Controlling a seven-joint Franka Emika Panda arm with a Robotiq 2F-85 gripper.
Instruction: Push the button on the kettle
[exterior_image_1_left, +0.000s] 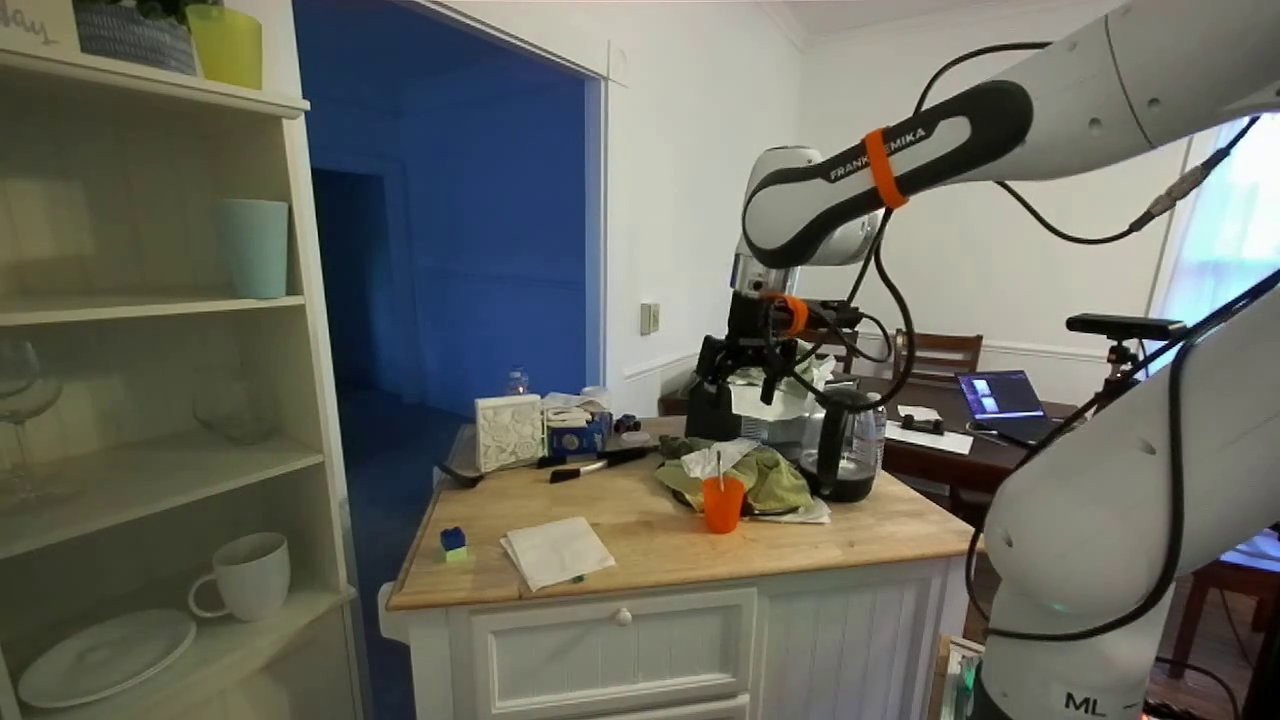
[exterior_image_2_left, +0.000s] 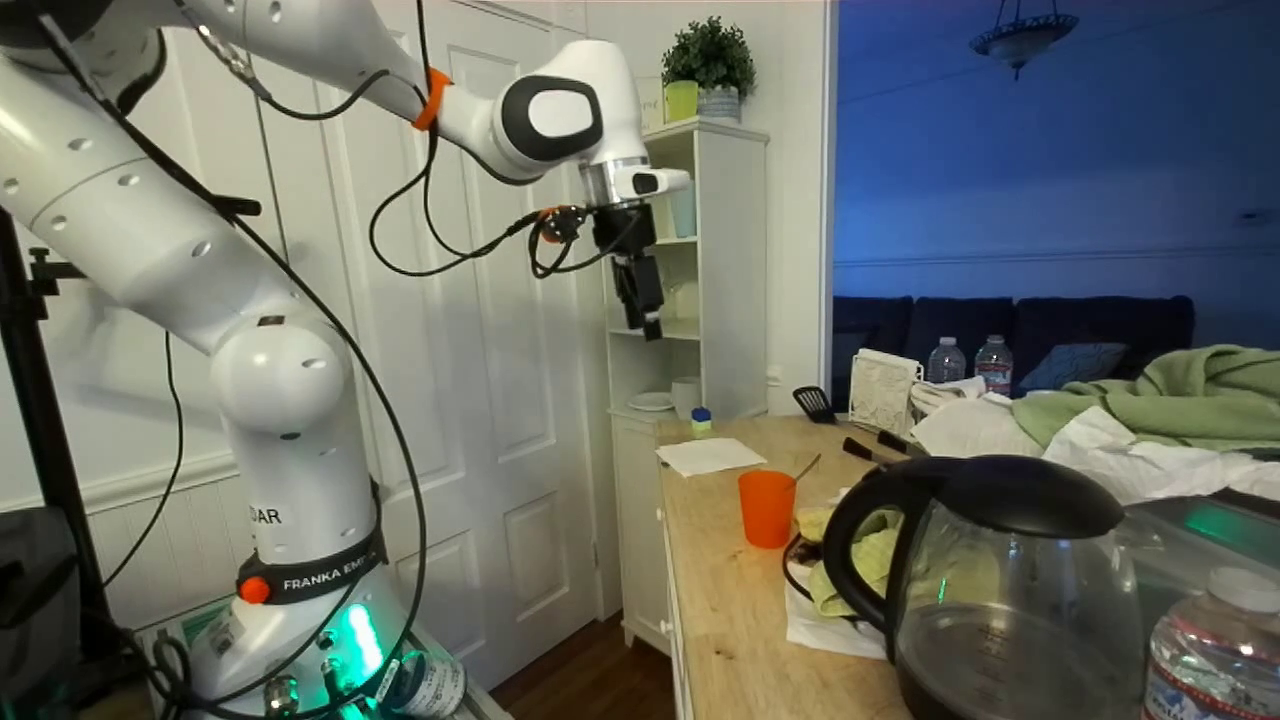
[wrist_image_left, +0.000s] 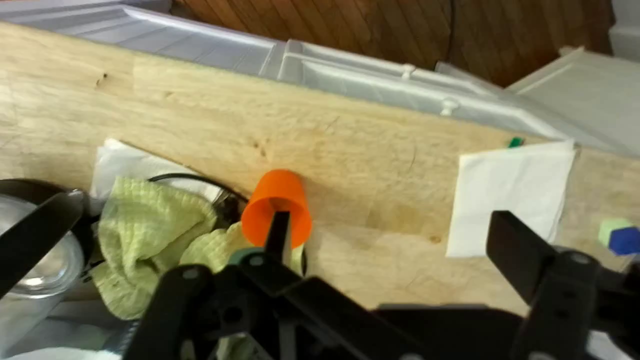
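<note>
The kettle has a clear glass body and a black lid, handle and base. It stands upright on the wooden counter at the near right in an exterior view (exterior_image_2_left: 1015, 610), and right of the cloths in an exterior view (exterior_image_1_left: 858, 458). Part of it shows at the left edge of the wrist view (wrist_image_left: 52, 267). I cannot make out a button on it. My gripper (wrist_image_left: 391, 222) is open and empty, fingers wide apart and pointing down. It hangs well above the counter, apart from the kettle, in both exterior views (exterior_image_1_left: 740, 385) (exterior_image_2_left: 648, 328).
An orange cup (wrist_image_left: 276, 200) with a spoon stands below one finger. Green cloths (wrist_image_left: 150, 235) lie between cup and kettle. A water bottle (exterior_image_2_left: 1215, 650) stands beside the kettle. A white napkin (wrist_image_left: 510, 195) and a small blue-green block (wrist_image_left: 620, 237) lie farther along the counter (exterior_image_1_left: 660, 560).
</note>
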